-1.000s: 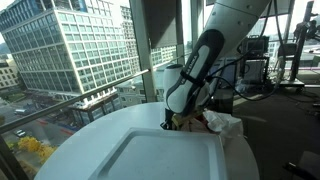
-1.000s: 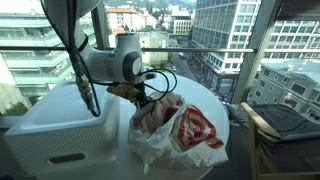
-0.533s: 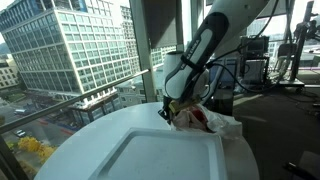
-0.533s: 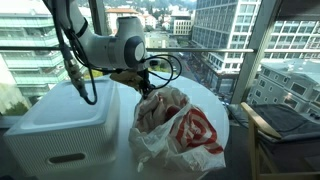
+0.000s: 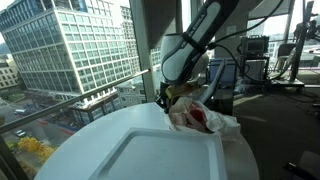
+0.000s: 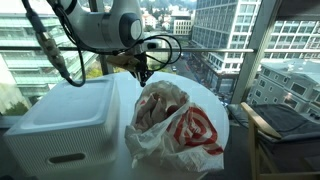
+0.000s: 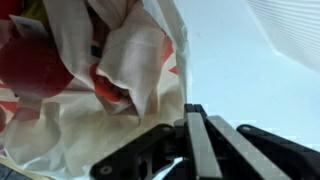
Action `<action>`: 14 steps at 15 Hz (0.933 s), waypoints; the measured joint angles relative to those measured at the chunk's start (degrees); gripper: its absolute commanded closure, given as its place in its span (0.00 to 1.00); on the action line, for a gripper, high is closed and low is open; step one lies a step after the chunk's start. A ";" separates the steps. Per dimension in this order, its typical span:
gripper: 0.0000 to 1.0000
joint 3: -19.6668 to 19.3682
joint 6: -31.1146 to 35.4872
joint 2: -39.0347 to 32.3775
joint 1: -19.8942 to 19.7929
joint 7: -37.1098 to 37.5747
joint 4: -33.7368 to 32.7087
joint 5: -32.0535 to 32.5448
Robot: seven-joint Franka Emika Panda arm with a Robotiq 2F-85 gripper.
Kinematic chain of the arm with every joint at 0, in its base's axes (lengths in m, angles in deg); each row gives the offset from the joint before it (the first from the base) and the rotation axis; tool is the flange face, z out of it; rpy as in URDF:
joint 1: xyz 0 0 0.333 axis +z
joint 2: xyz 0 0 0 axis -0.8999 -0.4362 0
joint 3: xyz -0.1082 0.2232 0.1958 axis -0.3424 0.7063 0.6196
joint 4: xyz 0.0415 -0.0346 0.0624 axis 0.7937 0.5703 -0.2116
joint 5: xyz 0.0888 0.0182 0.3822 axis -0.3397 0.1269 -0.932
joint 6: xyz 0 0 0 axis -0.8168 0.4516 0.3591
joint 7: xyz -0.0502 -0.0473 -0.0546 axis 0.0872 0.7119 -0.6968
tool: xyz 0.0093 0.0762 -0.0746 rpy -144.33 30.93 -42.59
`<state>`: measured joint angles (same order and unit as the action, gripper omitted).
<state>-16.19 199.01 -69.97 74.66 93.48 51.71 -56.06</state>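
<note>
- White plastic first: a large lidded bin (image 6: 60, 120) fills the near side of the round tabletop (image 5: 70, 150) in both exterior views. No label is visible on it.
- Just beside the bin, toward the far edge of the tabletop, sits the plastic bag (image 6: 170, 122). It is thin white film, crumpled, and its base rests on the surface.
- Print on the bag: a red ring mark (image 6: 192, 130), bullseye-like. No letters are legible in any view.
- In the wrist view the bag (image 7: 110, 70) shows something red inside (image 7: 35, 70). It is too blurred to identify.
- The gripper (image 6: 140, 72) stands above the bag's upper fold, on the side nearest the bin, and touches it.
- Tool state, wrist view: the fingers (image 7: 205, 135) are pressed together with no gap visible, and the film runs right up to the tips. Judgement: a fold of the bag is pinched between them, though the contact itself is hidden.
- Progress, as a judgement: the grasp on the film is made and the top of the bag is drawn upward. The bag's weight is not yet off the tabletop, so the lift and any placing remain.
- Farthest: window glass (image 5: 140, 40) and city buildings (image 5: 70, 45) beyond. No signage is readable.
</note>
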 measured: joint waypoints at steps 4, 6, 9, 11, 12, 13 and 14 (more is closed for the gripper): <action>0.68 1.13 -5.16 4.40 0.53 -0.01 -0.06 0.08; 0.56 1.50 -6.98 5.04 0.55 0.03 -0.04 0.45; 0.33 1.56 -7.27 4.38 0.55 0.03 0.39 2.09; 0.17 1.43 -9.57 4.37 0.57 0.47 0.36 5.10; 0.11 1.20 -11.20 4.65 0.65 1.38 0.30 7.28; 0.04 1.05 -13.05 5.06 0.68 2.39 0.24 9.09; 0.00 1.02 -15.03 5.55 0.68 3.00 0.20 10.23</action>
<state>-15.17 183.98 -64.42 75.34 96.48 51.91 -45.83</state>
